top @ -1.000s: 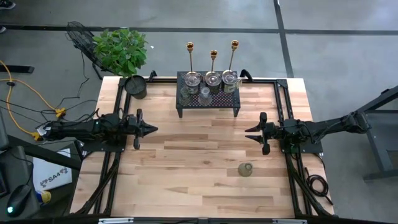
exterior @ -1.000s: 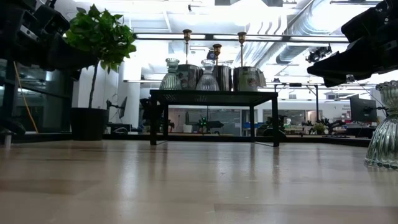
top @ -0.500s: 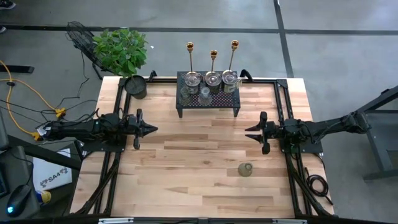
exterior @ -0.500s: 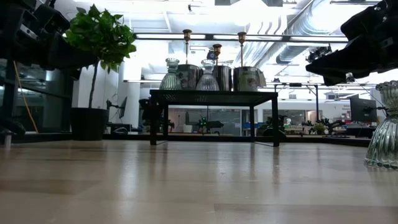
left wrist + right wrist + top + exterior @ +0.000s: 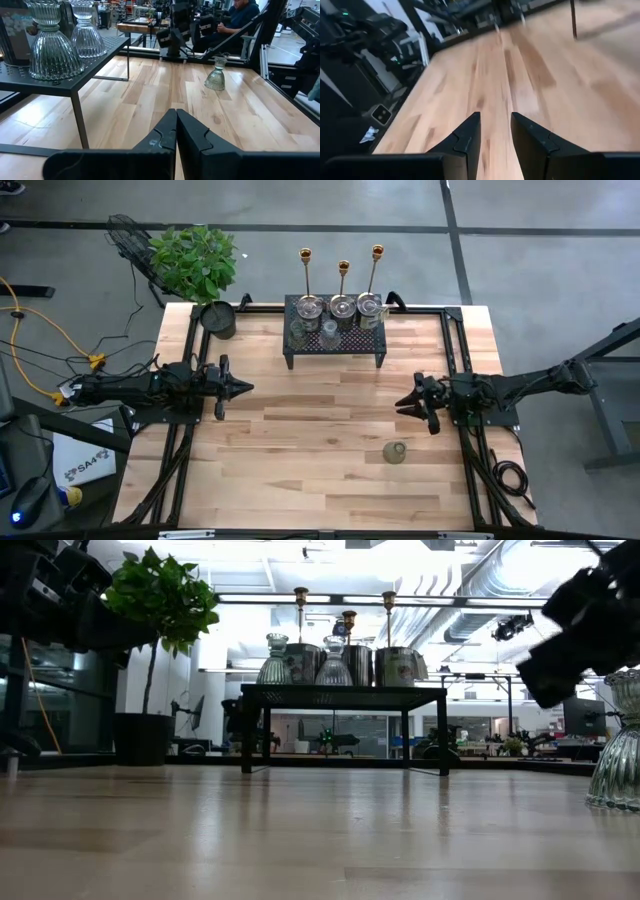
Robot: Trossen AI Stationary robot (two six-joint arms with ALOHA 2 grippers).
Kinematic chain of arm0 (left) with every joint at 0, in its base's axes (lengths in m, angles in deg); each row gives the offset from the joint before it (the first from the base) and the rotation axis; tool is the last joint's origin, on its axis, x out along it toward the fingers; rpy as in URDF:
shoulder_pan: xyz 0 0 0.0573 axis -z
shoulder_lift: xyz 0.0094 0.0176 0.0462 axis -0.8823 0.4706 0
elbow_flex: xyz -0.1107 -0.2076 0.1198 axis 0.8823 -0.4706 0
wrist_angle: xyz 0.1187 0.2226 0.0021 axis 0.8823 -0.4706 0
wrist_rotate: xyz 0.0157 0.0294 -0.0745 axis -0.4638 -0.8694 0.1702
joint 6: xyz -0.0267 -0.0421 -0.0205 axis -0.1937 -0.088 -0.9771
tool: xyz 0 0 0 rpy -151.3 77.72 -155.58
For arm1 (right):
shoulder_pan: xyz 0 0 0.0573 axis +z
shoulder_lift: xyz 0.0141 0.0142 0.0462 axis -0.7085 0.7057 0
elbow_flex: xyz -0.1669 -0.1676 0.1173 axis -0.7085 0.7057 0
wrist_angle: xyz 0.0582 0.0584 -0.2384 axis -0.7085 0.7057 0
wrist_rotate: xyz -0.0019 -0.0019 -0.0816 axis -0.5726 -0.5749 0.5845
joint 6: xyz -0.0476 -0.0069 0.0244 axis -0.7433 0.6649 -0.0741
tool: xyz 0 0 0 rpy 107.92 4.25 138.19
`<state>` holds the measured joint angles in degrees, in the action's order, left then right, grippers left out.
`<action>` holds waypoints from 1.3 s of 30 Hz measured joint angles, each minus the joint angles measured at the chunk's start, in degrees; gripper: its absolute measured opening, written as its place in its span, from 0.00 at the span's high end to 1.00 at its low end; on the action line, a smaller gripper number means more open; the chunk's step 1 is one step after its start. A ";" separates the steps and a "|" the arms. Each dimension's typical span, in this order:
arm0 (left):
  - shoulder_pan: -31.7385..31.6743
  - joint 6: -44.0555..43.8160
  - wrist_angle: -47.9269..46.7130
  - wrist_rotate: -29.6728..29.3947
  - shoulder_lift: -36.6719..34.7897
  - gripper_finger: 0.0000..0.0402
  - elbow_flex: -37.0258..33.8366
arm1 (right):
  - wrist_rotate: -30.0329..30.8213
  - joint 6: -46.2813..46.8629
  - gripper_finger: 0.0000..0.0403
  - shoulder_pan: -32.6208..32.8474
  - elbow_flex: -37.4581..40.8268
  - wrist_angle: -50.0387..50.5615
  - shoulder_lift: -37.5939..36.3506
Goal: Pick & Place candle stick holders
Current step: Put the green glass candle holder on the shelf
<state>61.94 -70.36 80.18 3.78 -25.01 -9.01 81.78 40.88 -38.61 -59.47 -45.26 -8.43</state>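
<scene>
Three slim gold candlesticks [image 5: 343,275] rise at the far side of the black mesh rack [image 5: 335,343], behind three silvery cups [image 5: 342,307]. Two ribbed glass holders [image 5: 52,50] stand on the rack's near left part. One more glass holder [image 5: 395,452] stands alone on the table at the near right, also seen in the low view [image 5: 620,745]. My right gripper [image 5: 402,402] hovers open above the table, a little beyond that lone holder, with nothing between its fingers [image 5: 495,125]. My left gripper [image 5: 245,388] hovers shut at the table's left [image 5: 176,120].
A potted plant in a round black pot [image 5: 218,318] stands at the table's far left corner. Black frame rails [image 5: 455,350] run along the left and right sides. Bare wood lies between the two grippers. A person sits beyond the table in the left wrist view [image 5: 240,15].
My right gripper has rolled about its own pointing line and tipped a little downward, staying over the same spot. Its fingers keep the same gap. The holders and the rack have not moved.
</scene>
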 joint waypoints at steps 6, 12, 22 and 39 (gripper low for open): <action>0.00 0.00 0.00 0.00 0.00 1.00 0.00 | 1.74 9.57 0.76 2.05 -0.15 4.97 -0.01; 0.00 0.00 0.00 0.00 -0.01 1.00 0.00 | 2.85 18.23 0.80 8.38 -1.98 10.55 1.19; 0.00 0.00 0.00 0.02 -0.01 1.00 0.02 | -2.14 27.80 0.95 20.94 -3.52 16.24 7.48; 0.00 0.00 0.00 0.02 -0.01 1.00 0.04 | 6.64 21.22 0.54 31.43 -3.10 9.73 22.16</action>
<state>61.94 -70.36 80.18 3.80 -25.02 -8.97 88.41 62.10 -7.18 -62.57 -35.53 13.73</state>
